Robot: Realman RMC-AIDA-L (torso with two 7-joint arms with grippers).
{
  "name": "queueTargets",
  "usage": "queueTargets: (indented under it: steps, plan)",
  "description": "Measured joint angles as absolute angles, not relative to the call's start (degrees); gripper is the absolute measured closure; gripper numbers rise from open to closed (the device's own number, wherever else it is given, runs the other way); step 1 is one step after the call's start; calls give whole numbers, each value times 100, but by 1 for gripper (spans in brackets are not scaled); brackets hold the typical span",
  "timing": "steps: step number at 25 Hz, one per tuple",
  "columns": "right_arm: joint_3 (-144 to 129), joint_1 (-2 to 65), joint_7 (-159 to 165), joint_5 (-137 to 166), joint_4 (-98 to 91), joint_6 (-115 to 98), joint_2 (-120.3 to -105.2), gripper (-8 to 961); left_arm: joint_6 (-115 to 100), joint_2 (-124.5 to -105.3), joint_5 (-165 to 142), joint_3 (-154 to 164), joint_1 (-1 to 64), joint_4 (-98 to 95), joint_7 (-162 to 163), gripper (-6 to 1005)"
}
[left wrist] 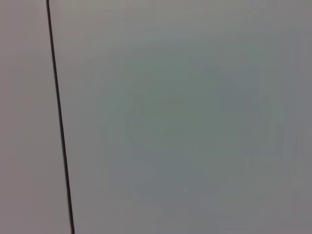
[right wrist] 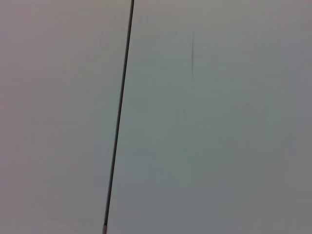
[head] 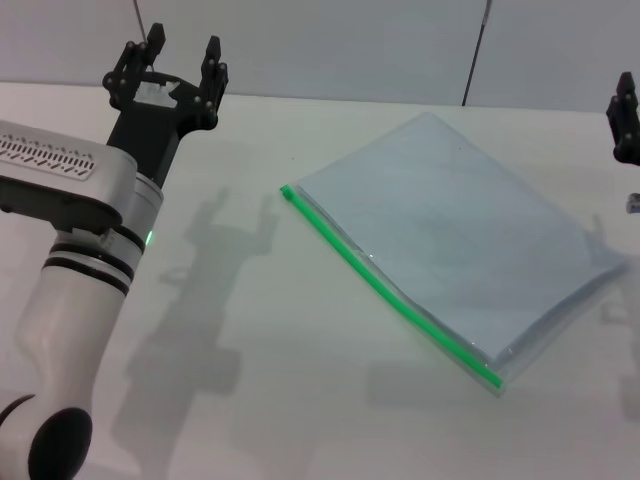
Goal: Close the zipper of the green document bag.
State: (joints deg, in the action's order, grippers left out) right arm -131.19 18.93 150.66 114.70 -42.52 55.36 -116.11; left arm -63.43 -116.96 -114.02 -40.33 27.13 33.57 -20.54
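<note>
Flat on white table [head: 260,400]: green document bag [head: 460,240]; left tool [head: 180,65] wide, w/ grey wall behind.

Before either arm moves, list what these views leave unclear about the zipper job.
- Slider: too small to pick out along the zipper in the head view, so how far it is closed is unclear.
- Contents of the green document bag: blurred by its translucent plastic.
- Right gripper: cut off by the head view's edge; its state is unreadable.
- Both wrist views: only blank wall with a dark line.
- Left gripper: raised at the far left, fingers apart.
</note>
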Motion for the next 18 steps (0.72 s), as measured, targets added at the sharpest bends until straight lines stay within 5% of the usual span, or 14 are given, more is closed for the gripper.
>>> queueTargets:
  steps: [18]
  plan:
    - [-13371, 2228, 15480, 11443, -3828, 5504, -11619, 337, -6245, -11698, -11400, -4021, 2966, 2969, -1504, 395]
